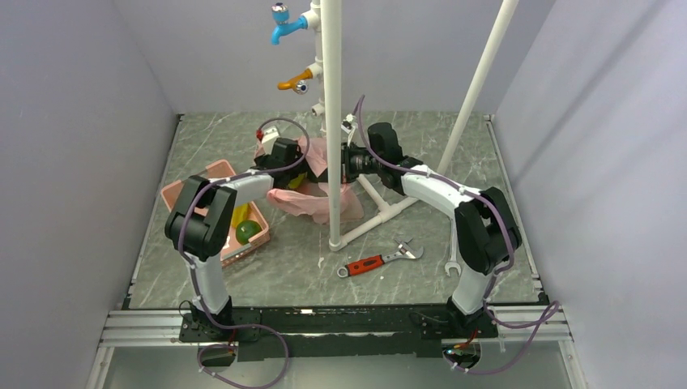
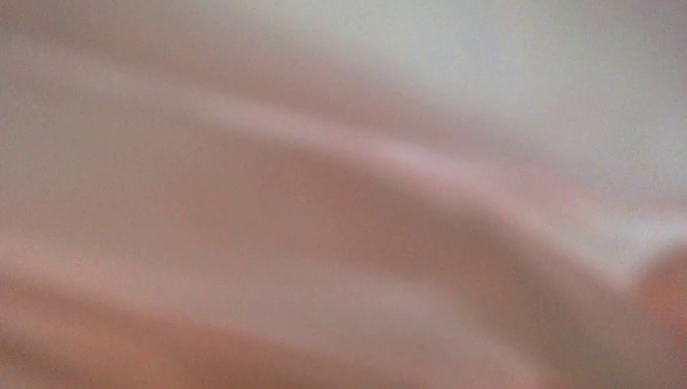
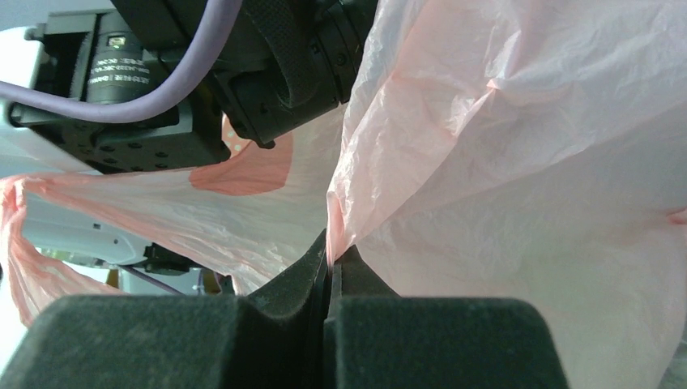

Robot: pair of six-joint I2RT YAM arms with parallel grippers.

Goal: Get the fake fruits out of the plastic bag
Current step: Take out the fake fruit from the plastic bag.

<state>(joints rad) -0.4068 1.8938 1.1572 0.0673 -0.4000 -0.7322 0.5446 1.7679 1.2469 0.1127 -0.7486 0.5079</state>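
The pink plastic bag (image 1: 312, 203) lies crumpled in the middle of the table, part of it lifted. My right gripper (image 3: 330, 253) is shut on a fold of the plastic bag (image 3: 526, 162), which it holds up beside the white pole. My left gripper (image 1: 303, 167) reaches into the bag from the left; its fingers are hidden by the film. Blurred pink plastic bag (image 2: 324, 203) fills the left wrist view. A green fruit (image 1: 249, 231) and a yellow one (image 1: 240, 214) lie in the pink basket (image 1: 212, 173). I see a yellow fruit inside the bag.
A white pipe frame (image 1: 332, 121) stands upright just in front of the bag, with a slanted pipe (image 1: 482, 73) to the right. A red-handled wrench (image 1: 377, 261) and a second wrench (image 1: 452, 267) lie on the table nearer the arms. Walls close in both sides.
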